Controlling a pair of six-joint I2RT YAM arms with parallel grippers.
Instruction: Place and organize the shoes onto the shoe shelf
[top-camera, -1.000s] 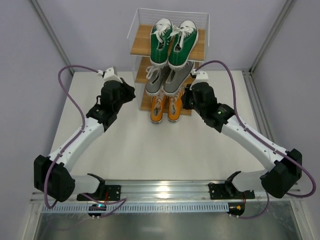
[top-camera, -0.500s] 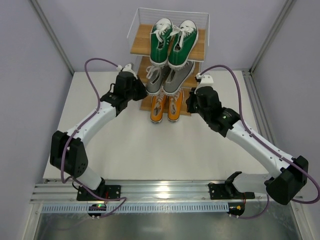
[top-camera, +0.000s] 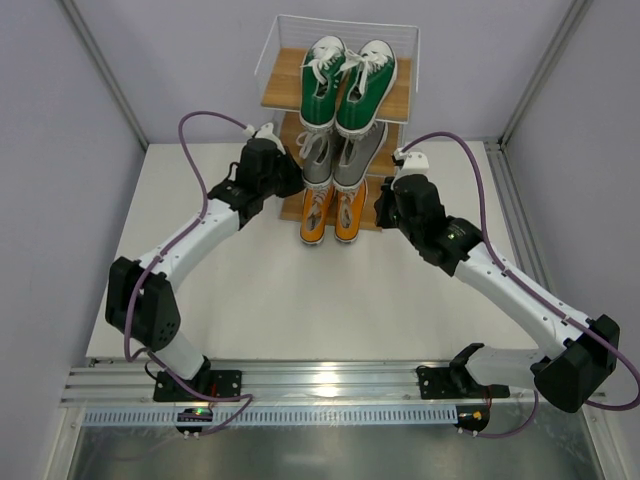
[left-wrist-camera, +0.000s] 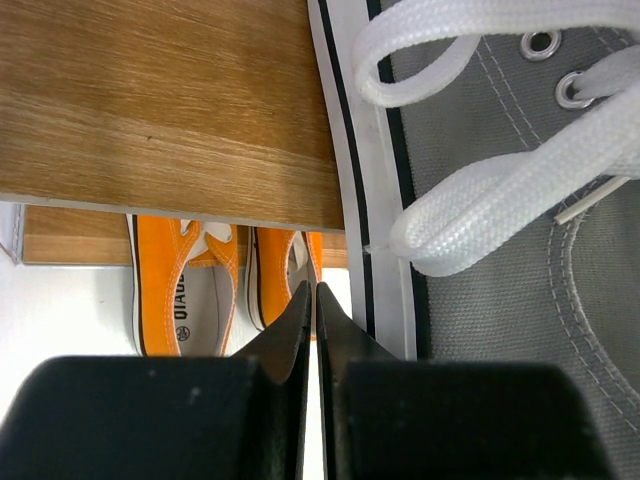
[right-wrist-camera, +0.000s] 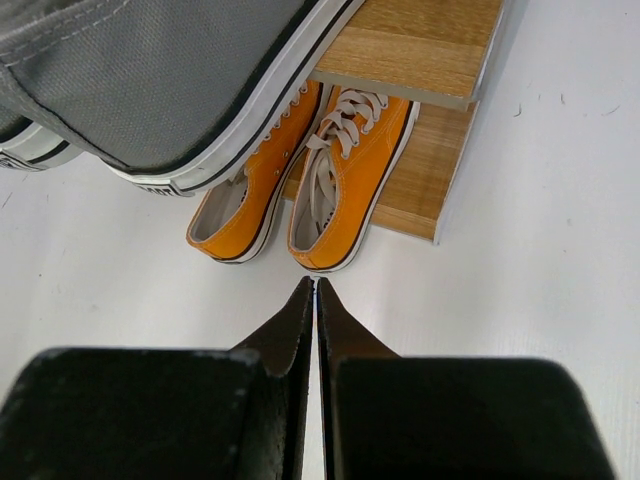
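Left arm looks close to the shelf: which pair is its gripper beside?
The grey pair, on the middle board; the orange pair lies below, the green pair above.

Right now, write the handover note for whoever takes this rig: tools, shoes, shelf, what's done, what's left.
Left tool: shut, empty, beside the grey pair, at its left side.
Right tool: shut, empty, right of the shelf, facing the orange pair.
Green pair top tier, grey middle, orange bottom.
Done: all six shoes shelved.
Left: perhaps nudge the grey shoes, which overhang their board, then withdraw both arms.
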